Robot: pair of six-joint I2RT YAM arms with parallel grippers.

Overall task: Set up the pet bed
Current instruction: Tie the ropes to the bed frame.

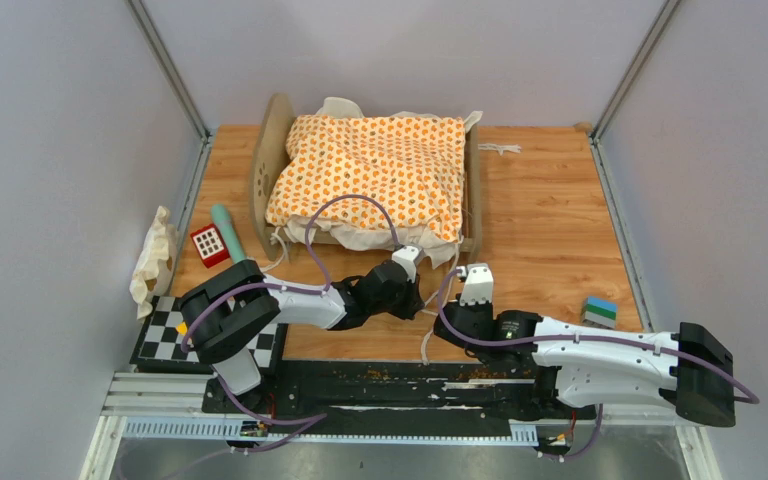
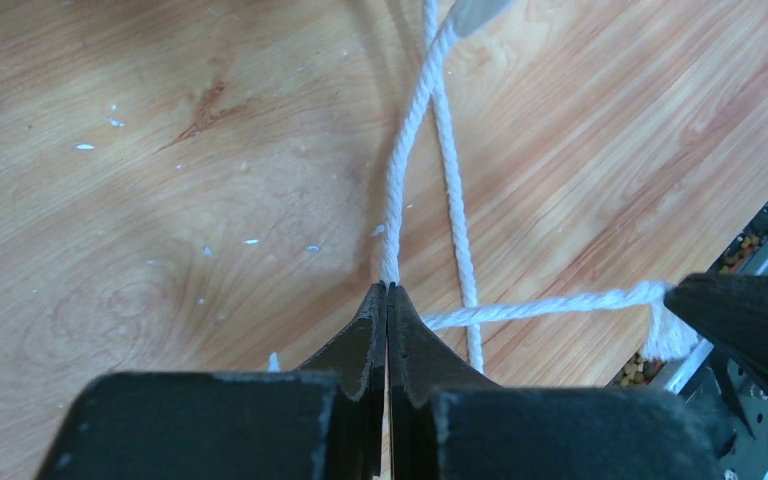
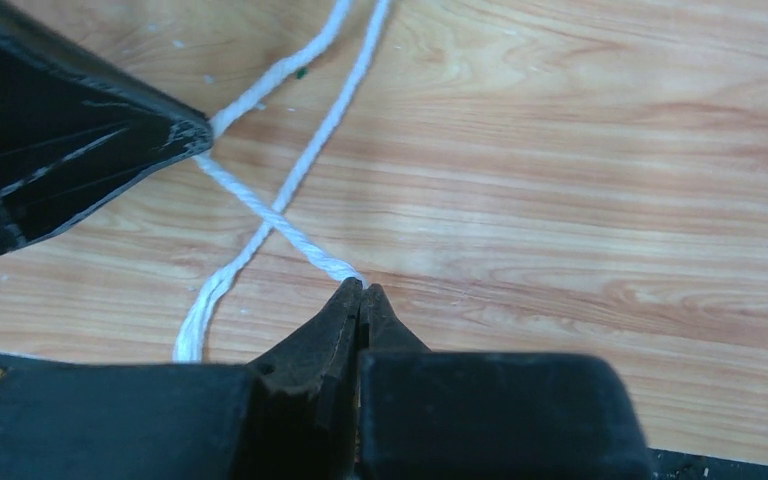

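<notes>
The pet bed (image 1: 263,165), a light-wood frame, stands at the back centre with the orange-patterned cushion (image 1: 370,170) lying on it. Two white cord ties from the cushion run down onto the wooden table in front of the bed and cross each other. My left gripper (image 1: 424,296) is shut on one tie (image 2: 407,160), just above the table. My right gripper (image 1: 457,296) is shut on the same tie (image 3: 290,228), close beside the left one. The right gripper's fingertip (image 2: 735,315) shows in the left wrist view, and the left gripper's finger (image 3: 80,130) shows in the right wrist view.
A red-and-white block (image 1: 208,243) and a teal cylinder (image 1: 228,231) lie left of the bed. A crumpled white cloth (image 1: 154,256) lies by the left wall. A checkerboard (image 1: 160,335) is at the near left. A striped block (image 1: 600,312) is at the near right.
</notes>
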